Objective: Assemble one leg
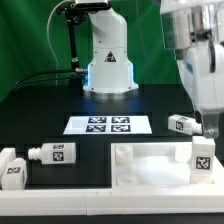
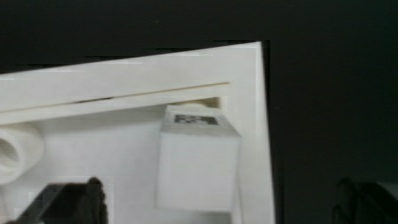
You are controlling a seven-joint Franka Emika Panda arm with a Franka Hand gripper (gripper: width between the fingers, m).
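Observation:
One leg (image 1: 203, 155), a white square post with a black-and-white tag, stands upright on the right corner of the large flat white panel (image 1: 150, 172). My gripper (image 1: 210, 120) hangs just above it. In the wrist view the leg (image 2: 196, 160) lies between my two dark fingertips (image 2: 71, 202), at the panel's corner (image 2: 107, 110). The gripper (image 2: 217, 205) is open, with clear gaps on both sides of the leg. Nothing is held.
Three more legs lie on the black table: two at the exterior view's left (image 1: 10, 166) (image 1: 55, 153) and one at its right (image 1: 183, 124). The marker board (image 1: 105, 125) lies before the robot base (image 1: 108, 70). A round socket (image 2: 15, 152) shows in the panel.

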